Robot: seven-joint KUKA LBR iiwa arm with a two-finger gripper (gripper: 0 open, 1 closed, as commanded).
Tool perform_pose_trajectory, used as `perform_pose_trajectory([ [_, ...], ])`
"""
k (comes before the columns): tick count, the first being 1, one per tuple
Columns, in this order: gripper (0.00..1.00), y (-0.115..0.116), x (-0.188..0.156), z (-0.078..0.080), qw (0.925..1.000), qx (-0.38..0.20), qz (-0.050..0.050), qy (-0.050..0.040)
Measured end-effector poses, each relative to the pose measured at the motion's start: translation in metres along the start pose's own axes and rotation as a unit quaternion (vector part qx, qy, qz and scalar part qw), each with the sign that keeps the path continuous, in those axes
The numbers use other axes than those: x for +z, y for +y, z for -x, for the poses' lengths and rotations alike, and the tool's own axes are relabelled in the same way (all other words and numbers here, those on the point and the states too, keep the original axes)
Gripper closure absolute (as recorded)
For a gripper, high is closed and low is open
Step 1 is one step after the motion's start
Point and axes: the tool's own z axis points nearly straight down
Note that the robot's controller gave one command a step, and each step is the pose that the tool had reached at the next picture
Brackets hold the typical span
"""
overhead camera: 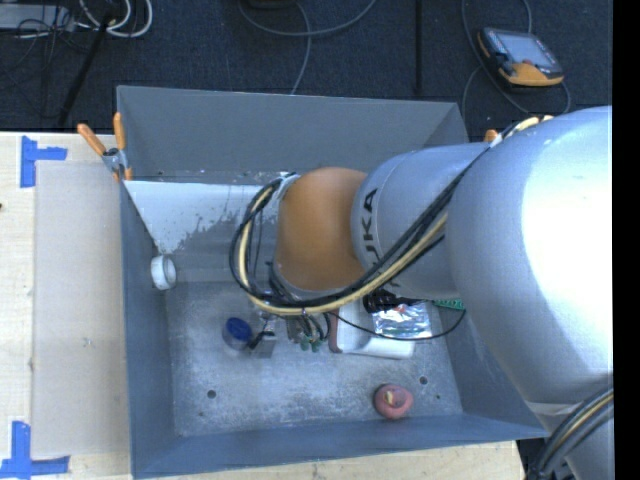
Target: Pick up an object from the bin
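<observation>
small rounded blue thing [237, 331] lay just beside the gripper [263, 340], open or closed unclear; grey bin [290, 133] also held pink ball [392, 400], foil packet [404, 320].

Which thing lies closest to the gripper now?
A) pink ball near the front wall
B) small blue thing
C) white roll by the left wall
B: the small blue thing lies right beside the gripper, while the white roll and pink ball sit well away.

In the bin [300, 138], a cylinder [163, 270] lies left, a packet [402, 324] right, a ball [393, 400] before the packet.
</observation>
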Motion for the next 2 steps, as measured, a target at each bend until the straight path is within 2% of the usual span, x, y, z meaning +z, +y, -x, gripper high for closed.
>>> perform_pose_trajectory([
  [1,0.00,0.000,0.000,0.000,1.0000,0.000,0.000,0.0000],
  [2,0.00,0.020,0.005,0.000,1.0000,0.007,0.000,-0.0002],
])
